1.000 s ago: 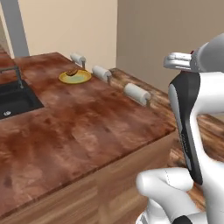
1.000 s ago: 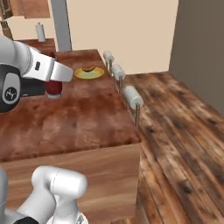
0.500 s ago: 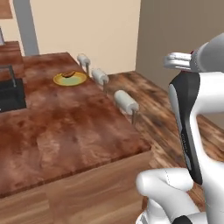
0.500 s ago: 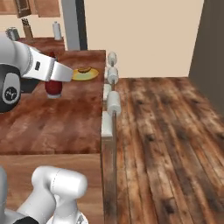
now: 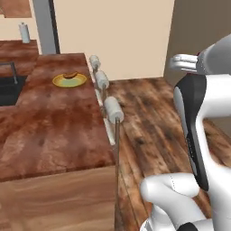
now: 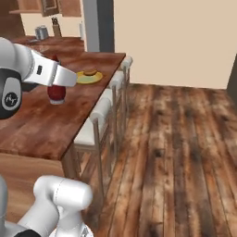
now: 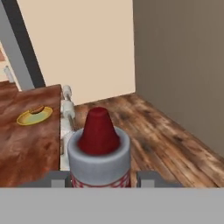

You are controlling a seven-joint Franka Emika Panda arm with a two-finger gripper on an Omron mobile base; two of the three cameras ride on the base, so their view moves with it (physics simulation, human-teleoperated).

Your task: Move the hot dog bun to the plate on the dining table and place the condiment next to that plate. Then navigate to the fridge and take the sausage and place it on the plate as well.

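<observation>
With the bun [image 5: 69, 75] already on the plate [image 5: 57, 82] at upper left, the gripper [image 7: 101, 183], clamped on the condiment [image 7: 99, 148], must next set it beside that plate.

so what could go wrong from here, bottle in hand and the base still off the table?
1. The hand is shut on the condiment bottle, carried high over the floor by the dining table; a slip would likely tip or roll it.
2. The yellow plate with the hot dog bun sits near the table's stool-side edge, so a placement just past it risks the bottle going off.
3. The stools line that edge; driving closer could clip them.
</observation>
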